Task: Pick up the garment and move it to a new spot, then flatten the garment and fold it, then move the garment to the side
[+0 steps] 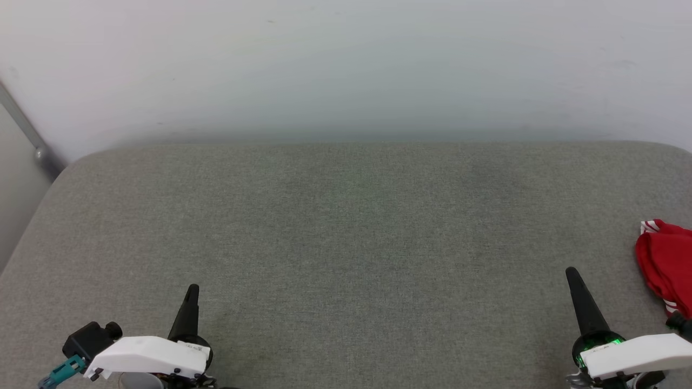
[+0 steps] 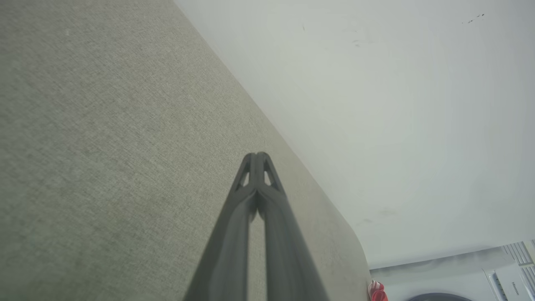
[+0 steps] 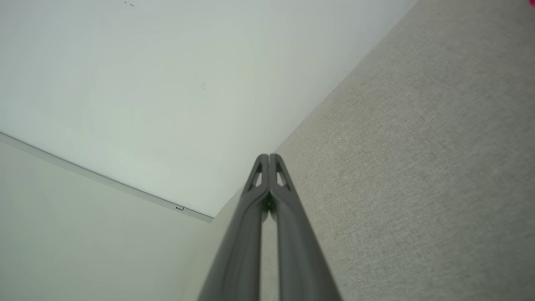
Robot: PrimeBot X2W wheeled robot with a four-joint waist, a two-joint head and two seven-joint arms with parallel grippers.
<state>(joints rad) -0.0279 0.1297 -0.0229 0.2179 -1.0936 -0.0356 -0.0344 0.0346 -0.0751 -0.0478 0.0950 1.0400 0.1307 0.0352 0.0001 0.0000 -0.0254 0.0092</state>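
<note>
Your left gripper [image 1: 191, 294] and right gripper [image 1: 572, 276]: fingers pressed together. Reach the folded red striped-trim jersey [image 1: 666, 262] closed and you'll likely shove it away.

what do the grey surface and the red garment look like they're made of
The grey surface: seemingly woven upholstery fabric, matte, with a fine crosshatch weave and rounded padded corners. The garment: soft cloth, maybe knit; it lies folded in fairly smooth layers.
</note>
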